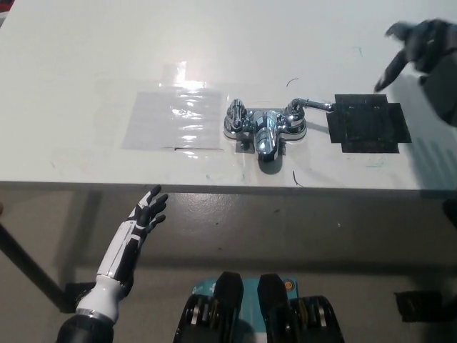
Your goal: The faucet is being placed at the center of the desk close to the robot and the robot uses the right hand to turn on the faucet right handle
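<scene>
Chrome 2-handled faucet (264, 128) sits on the white desk (86, 57), around the middle of its width and close to the near edge. Its short spout (268, 146) points toward the robot. The faucet's right handle (310, 105) is a slim lever lying out to the picture's right, and its tip reaches the edge of a flat black cross-shaped patch (368, 123) stuck to the desk just beside the faucet. The left handle (237, 114) sits on the other side of the spout. Next to it lies a clear glossy sheet (175, 118), flat on the desk and catching the light.

The black right hand (418, 50) is up at the picture's far right, above the desk and well apart from the faucet. It is blurred, but its fingers look spread and it holds nothing. The white left hand (146, 211) rests low at the lower left, in front of the desk's near edge, with its fingers apart and nothing in them.
</scene>
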`<state>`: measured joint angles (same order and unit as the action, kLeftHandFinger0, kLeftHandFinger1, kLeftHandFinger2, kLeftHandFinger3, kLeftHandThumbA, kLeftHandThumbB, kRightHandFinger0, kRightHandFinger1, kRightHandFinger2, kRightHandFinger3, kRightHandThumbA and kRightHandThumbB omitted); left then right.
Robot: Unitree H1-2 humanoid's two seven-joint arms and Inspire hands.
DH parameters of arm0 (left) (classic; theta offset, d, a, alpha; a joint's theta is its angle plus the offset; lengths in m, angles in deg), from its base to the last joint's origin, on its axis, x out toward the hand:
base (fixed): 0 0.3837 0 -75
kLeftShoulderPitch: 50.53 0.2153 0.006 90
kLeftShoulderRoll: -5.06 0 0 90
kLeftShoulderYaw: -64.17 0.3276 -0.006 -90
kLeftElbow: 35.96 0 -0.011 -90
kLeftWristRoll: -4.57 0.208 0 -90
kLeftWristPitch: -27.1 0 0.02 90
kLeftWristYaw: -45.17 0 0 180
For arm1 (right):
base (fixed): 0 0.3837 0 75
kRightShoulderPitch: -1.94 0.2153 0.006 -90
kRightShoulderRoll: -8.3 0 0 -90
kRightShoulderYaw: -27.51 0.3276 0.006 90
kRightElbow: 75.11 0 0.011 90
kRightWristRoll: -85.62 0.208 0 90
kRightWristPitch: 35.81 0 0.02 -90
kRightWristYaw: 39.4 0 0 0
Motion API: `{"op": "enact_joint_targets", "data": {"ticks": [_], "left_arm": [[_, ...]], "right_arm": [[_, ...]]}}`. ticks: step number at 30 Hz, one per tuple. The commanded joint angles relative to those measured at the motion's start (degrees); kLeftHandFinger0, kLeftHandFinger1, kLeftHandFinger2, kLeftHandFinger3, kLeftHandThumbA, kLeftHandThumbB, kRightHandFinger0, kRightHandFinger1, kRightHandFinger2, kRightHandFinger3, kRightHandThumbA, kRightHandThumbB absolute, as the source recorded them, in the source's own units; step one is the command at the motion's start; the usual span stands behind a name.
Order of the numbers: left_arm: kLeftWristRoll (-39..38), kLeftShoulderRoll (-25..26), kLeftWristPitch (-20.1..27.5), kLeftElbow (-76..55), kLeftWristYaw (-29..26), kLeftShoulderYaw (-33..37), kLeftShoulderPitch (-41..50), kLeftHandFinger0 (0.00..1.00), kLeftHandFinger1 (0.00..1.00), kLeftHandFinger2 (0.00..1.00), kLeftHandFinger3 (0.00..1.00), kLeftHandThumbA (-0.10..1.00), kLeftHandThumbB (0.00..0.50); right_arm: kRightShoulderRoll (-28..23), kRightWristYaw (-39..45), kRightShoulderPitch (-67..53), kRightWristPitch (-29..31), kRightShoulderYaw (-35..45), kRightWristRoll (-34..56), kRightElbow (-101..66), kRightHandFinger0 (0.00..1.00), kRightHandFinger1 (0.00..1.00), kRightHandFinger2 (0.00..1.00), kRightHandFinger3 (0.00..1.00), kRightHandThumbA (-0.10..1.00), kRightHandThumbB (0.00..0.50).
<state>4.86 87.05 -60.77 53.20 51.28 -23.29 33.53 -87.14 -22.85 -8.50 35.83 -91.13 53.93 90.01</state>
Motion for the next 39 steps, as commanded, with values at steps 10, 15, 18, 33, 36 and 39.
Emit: {"op": "enact_joint_targets", "data": {"ticks": [10, 15, 18, 33, 36, 39], "left_arm": [[-1.07, 1.00, 1.64, 0.39, -0.65, -2.38, -5.99, 1.00, 1.00, 1.00, 1.00, 1.00, 0.091], [-1.68, 1.04, 1.39, 0.73, -0.72, -2.83, -7.22, 1.00, 1.00, 1.00, 1.00, 1.00, 0.085], [-1.79, 0.90, 0.65, 0.53, -0.97, -3.04, -7.80, 1.00, 1.00, 1.00, 1.00, 1.00, 0.089], [-1.54, 0.77, -0.30, 0.59, -1.19, -3.00, -9.46, 1.00, 1.00, 1.00, 1.00, 1.00, 0.071], [-1.64, 0.78, -0.50, 0.71, -1.23, -3.09, -10.07, 1.00, 1.00, 1.00, 1.00, 1.00, 0.081], [-1.57, 0.68, -0.45, 0.84, -1.31, -3.07, -10.14, 1.00, 1.00, 1.00, 1.00, 1.00, 0.063]], "right_arm": [[-17.95, -7.56, -11.16, 5.53, 39.16, 21.03, -62.97, 1.00, 1.00, 1.00, 1.00, 0.82, 0.115], [-16.65, -3.94, -17.67, 4.15, 49.48, 32.74, -81.43, 1.00, 1.00, 1.00, 1.00, 0.79, 0.164], [-15.36, -2.86, -21.19, -1.30, 53.11, 37.90, -93.10, 1.00, 1.00, 1.00, 1.00, 0.82, 0.202], [-8.52, -11.04, -47.25, 4.69, 49.94, 61.92, -124.49, 1.00, 1.00, 1.00, 1.00, 0.83, 0.160], [-6.63, -11.21, -51.17, 9.06, 45.69, 62.57, -126.84, 1.00, 1.00, 1.00, 1.00, 0.86, 0.130], [-3.96, -11.26, -54.01, 9.36, 43.68, 63.76, -127.02, 1.00, 1.00, 1.00, 1.00, 0.80, 0.179]]}}
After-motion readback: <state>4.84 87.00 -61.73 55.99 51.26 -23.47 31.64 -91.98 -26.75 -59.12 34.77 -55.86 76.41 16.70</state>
